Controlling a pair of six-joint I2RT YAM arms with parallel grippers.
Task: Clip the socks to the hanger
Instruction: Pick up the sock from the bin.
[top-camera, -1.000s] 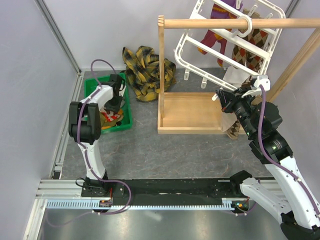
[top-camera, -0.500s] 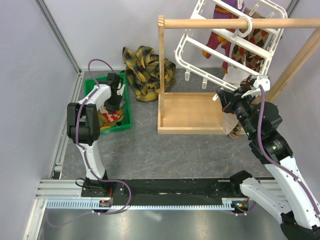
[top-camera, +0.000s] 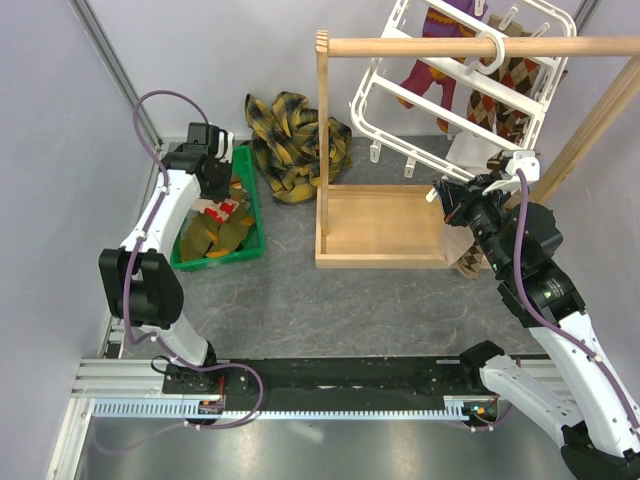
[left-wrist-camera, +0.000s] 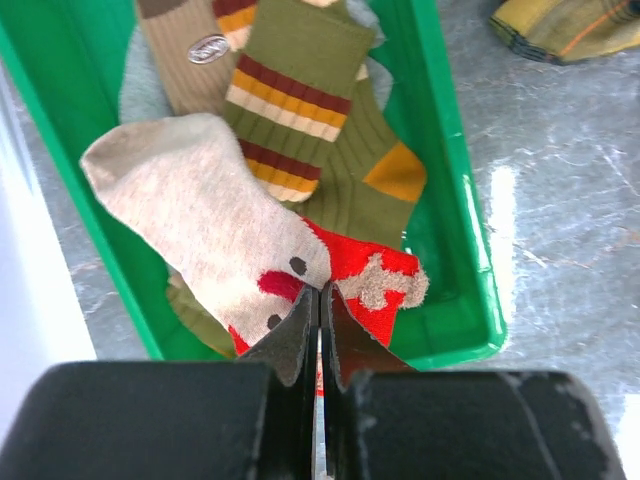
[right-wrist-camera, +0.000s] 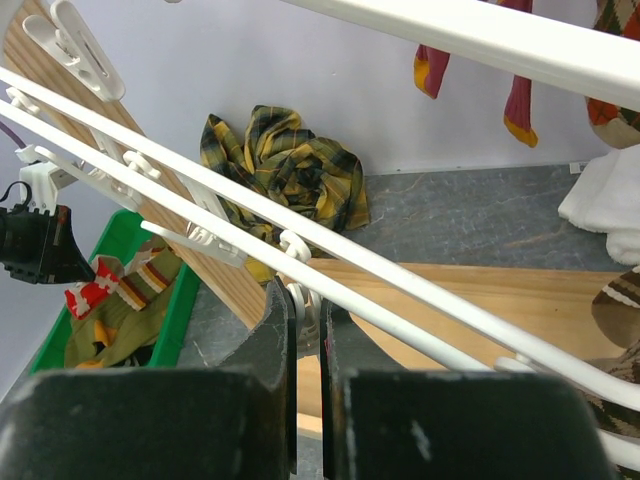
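Observation:
My left gripper (left-wrist-camera: 320, 300) is shut on a beige-and-red sock (left-wrist-camera: 200, 205) and holds it above the green bin (left-wrist-camera: 452, 200). Olive socks with orange-red stripes (left-wrist-camera: 300, 110) lie in the bin below. In the top view the left gripper (top-camera: 216, 186) is over the bin's far end. My right gripper (right-wrist-camera: 308, 312) is shut on a small white clip (right-wrist-camera: 303, 298) under a bar of the white hanger (right-wrist-camera: 400, 280). The hanger (top-camera: 440, 95) hangs tilted from the wooden rod, with argyle socks (top-camera: 505, 85) and a red-purple sock (top-camera: 425, 72) clipped on it. The right gripper (top-camera: 447, 198) is at its lower edge.
A wooden rack with a rod (top-camera: 420, 46) and a tray (top-camera: 380, 225) stands mid-table. A yellow-and-black plaid cloth (top-camera: 295, 130) lies to the right of the bin's far end. An argyle sock (top-camera: 466, 260) hangs by the tray's right end. Walls close in at the left and back.
My left arm has swung out to the left and raised the gripper from inside the bin, with the beige-and-red sock in it. The right arm has not moved.

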